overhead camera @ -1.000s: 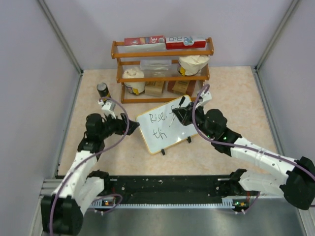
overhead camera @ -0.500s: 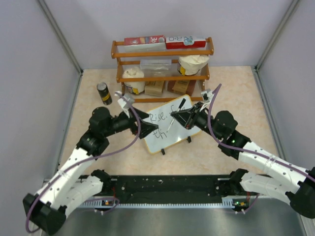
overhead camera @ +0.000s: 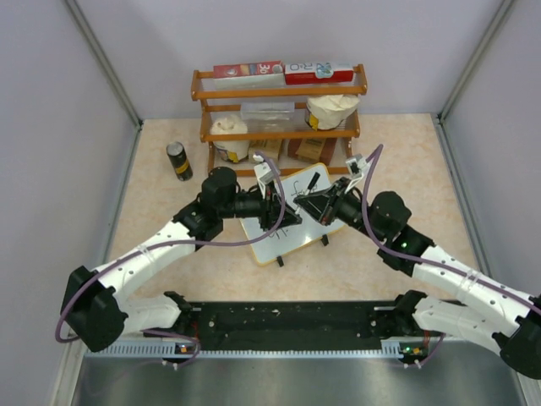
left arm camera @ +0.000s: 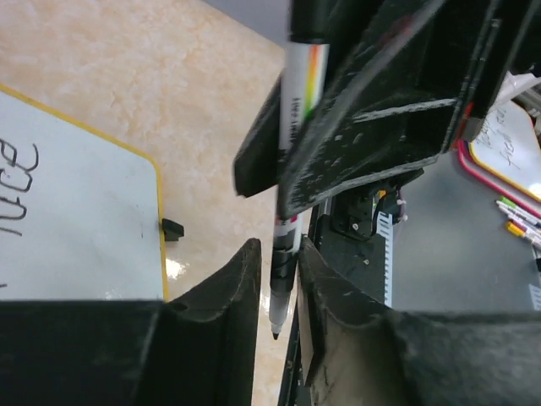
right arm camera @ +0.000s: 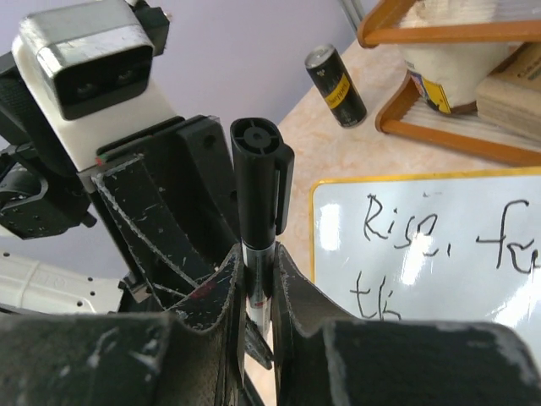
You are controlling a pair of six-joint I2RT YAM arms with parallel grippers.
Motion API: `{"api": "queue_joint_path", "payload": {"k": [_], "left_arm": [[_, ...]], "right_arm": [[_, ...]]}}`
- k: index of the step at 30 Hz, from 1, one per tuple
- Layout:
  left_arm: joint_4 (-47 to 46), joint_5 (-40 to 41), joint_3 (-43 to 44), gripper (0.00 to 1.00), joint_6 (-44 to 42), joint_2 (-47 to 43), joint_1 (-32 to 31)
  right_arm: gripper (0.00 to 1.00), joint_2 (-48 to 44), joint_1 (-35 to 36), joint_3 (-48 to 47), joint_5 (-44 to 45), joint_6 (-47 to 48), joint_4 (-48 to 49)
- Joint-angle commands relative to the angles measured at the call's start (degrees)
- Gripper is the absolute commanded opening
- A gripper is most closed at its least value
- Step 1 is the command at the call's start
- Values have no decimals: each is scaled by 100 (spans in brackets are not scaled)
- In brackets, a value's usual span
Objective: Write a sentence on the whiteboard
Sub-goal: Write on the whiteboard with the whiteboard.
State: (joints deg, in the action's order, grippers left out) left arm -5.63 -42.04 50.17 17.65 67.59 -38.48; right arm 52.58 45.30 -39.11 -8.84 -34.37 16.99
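Both arms meet over the whiteboard (overhead camera: 287, 244), which sits skewed mid-bench, bench (overhead camera: 397, 152) being the tan surface, just in front of the wooden rack (overhead camera: 279, 88). A dark can (overhead camera: 177, 160) stands off to the rack's left. The right tool (right arm camera: 258, 254) is clenched on the marker (right arm camera: 256, 173), pinching the barrel, and the black clipped cap end sticks out past it. The left tool (left arm camera: 277, 254) straddles the same marker's lower end, with the bare nib poking out between its fingers (left arm camera: 228, 296). A sliver of gap shows on one side, so can't tell whether it's actually gripping. From the left wrist, the right tool sits on the barrel just above the left tool, and the nib shows clear of the board, off its edge. The sentence (right arm camera: 423, 224) is partial black script on the board face: the top line reads roughly "Rise, fa", with "th" under it.
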Motion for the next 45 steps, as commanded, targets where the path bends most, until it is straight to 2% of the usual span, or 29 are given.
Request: {"api": "queue_joint_path", "payload": {"k": [1,2,3,6,7,8,10,11,12,17,20,23,24,27,36,39,45], "left_arm": [[-386,-155,221,9,-68,0,-81],[-352,-103,230,0,-86,0,-81],[-316,-68,239,0,-112,-27,-81],[-228,187,212,0,-209,-150,-81],[-228,231,212,0,-227,-246,-81],[-219,266,221,0,-236,-290,-81],[-193,267,238,0,-262,-395,-81],[-167,241,291,0,-279,-405,-81],[-45,153,335,0,-349,-431,-81],[326,-146,660,0,-552,-536,-81],[361,-418,835,0,-552,-607,-81],[440,-664,1037,0,-543,-625,-81],[448,-743,1091,0,-526,-607,-81],[536,-998,1336,0,-560,-476,-81],[2380,-1174,2260,0,-1254,25,-81],[2732,-1236,2436,0,-1413,166,-81],[2769,-1315,2453,0,-1448,219,-89]], "right_arm": [[0,-248,-30,-211,216,-70,85],[0,-248,-30,-219,225,-61,76],[0,-248,-30,-272,155,-44,50],[19,-230,-30,-456,-20,79,-284],[45,-256,-30,-466,-65,149,-319],[60,-318,-39,-466,-91,159,-380],[82,-423,-30,-396,-91,98,-346],[87,-554,-39,-352,-83,71,-320],[99,-616,-56,-238,-109,19,-224],[99,-880,-416,44,-732,-464,382],[94,-986,-583,272,-1163,-790,1094],[80,-899,-584,282,-1584,-860,1595],[72,-864,-592,221,-1829,-878,1684],[62,-670,-584,80,-2208,-896,1939],[52,-696,-584,-193,-2359,-483,1255],[52,-687,-584,-219,-2324,-448,1158],[49,-495,-584,-360,-2262,-413,1016]]}}
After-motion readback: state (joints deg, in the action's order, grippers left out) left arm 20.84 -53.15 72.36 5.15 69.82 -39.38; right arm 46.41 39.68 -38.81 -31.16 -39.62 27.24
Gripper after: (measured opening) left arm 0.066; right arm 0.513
